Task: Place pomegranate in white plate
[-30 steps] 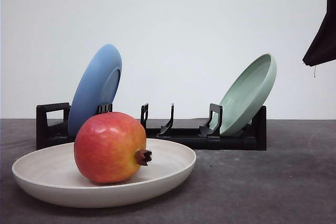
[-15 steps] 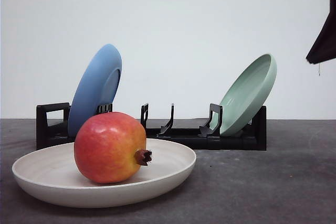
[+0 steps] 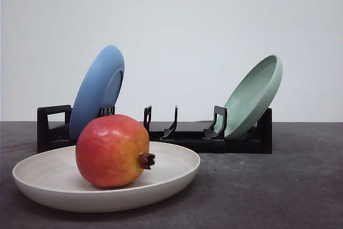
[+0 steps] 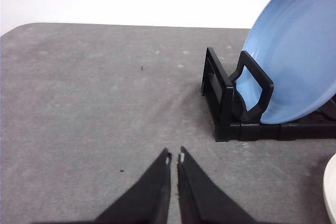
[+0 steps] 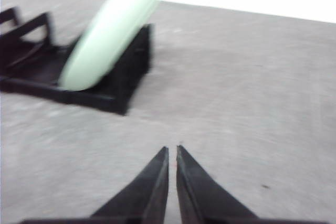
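Plainly unlabelled pomegranate (image 3: 112, 150) in white plate (image 3: 177, 178)

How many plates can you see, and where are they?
3. The white plate lies flat on the table in front, holding the pomegranate. The blue plate leans in the left end of the black rack, and the pale green plate leans in its right end.

Pomegranate (image 3: 112, 150): glossy red, yellow-orange patches, dark brown crown; white plate (image 3: 171, 178): matte cream-white; rack (image 3: 214, 142): black; blue plate (image 3: 97, 90), pale green plate (image 3: 254, 95); table (image 3: 278, 186): mottled grey; both grippers' fingers (image 4: 157, 192): black.
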